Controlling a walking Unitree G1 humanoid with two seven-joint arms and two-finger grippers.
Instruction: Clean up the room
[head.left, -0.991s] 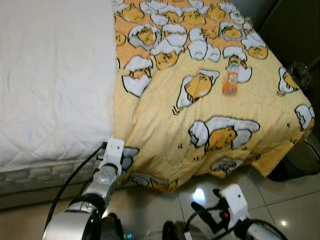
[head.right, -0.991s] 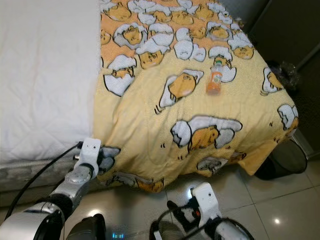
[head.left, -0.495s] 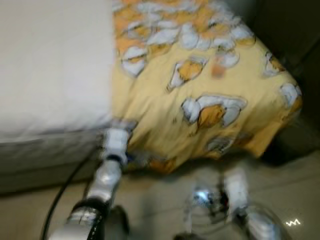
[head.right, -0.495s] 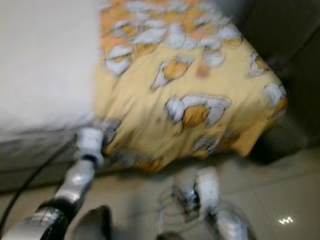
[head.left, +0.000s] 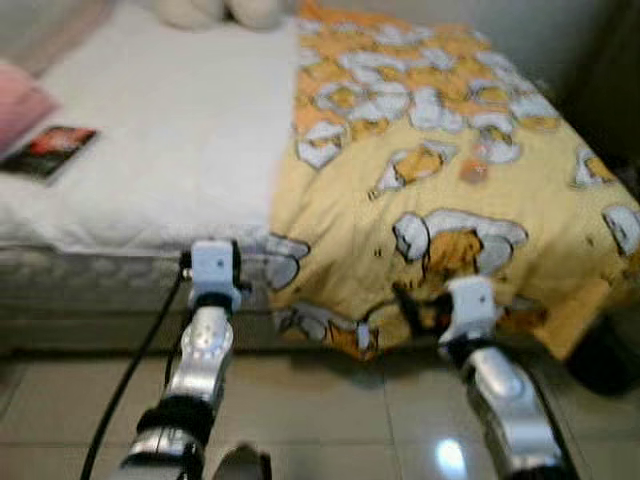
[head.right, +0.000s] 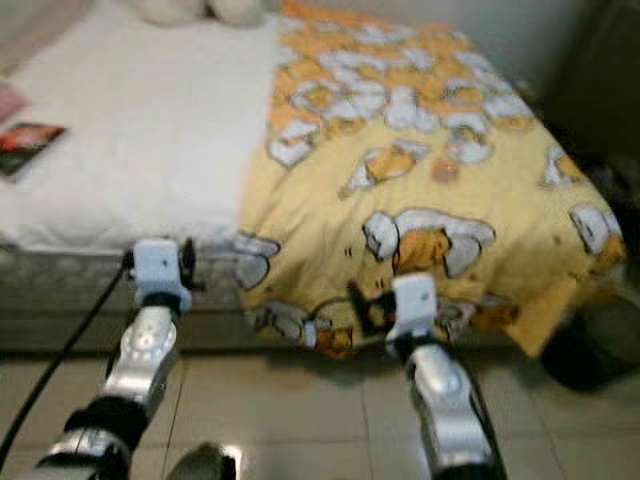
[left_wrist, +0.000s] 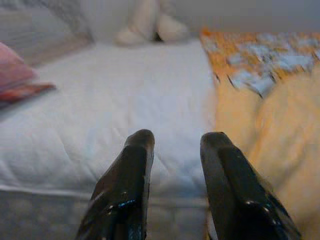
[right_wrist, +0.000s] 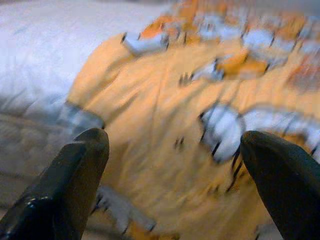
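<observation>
The bed (head.left: 140, 170) is taking up most of the scene, its white quilted mattress lying bare on the robot's left because the yellow cartoon-print blanket (head.left: 450, 180) is bunched over the right half and spilling down over the foot edge toward the tiled floor (head.left: 320, 420). A pale stuffed toy (head.left: 215, 10) is sitting at the far end of the mattress, and a small book or magazine (head.left: 45, 150) is lying near the left edge beside something pink.

The thing that looks out of place, and so probably the piece to clear away, is a small orange bottle (head.left: 472, 170), blurred here, lying on the blanket well out from the foot edge.

Both arms are being held forward and low, just short of the bed, presumably ready for a reach. The left gripper (left_wrist: 175, 145) is pointing at the white mattress with its fingers a small gap apart and nothing between them. The right gripper (right_wrist: 175, 155) is facing the draped blanket with its fingers spread wide, also empty. Neither is touching anything, and the bottle is lying well beyond the right one.
</observation>
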